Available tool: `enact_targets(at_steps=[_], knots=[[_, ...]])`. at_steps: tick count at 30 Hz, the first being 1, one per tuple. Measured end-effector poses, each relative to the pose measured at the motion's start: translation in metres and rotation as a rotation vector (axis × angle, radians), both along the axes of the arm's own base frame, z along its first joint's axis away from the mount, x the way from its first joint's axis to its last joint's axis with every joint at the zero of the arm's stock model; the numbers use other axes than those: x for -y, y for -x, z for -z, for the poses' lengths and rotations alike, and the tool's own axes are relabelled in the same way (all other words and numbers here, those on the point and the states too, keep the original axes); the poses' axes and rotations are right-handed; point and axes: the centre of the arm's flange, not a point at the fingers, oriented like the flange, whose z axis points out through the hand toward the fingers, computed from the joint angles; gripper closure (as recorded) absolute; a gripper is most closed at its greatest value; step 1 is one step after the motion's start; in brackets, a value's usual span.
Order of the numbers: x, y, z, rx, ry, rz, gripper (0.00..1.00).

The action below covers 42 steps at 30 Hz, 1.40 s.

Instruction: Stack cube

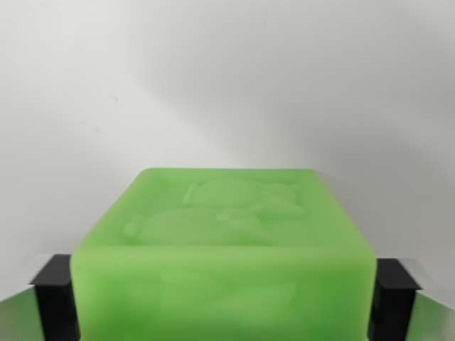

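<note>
A translucent green cube (224, 249) fills the lower middle of the wrist view, with a raised relief figure on its top face. My gripper (224, 298) is shut on it: one black fingertip (55, 295) presses its side at the wrist view's left, the other black fingertip (392, 295) at the wrist view's right. The cube's lower part runs out of the bottom of the frame. No second cube is visible.
A plain white surface (227, 85) fills the whole background above and around the cube. Shiny metal parts of the gripper body show in the bottom corners.
</note>
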Motion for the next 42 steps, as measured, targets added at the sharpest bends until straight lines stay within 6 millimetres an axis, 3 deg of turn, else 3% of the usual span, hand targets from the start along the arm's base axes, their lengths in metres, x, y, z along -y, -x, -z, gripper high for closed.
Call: enact_targets(at_steps=[32,42], knots=[[0.0,0.0,-0.0003,0.0,0.0,0.0,1.0],[0.0001,-0.0007,-0.0097,0.003,0.0,0.0,1.0]])
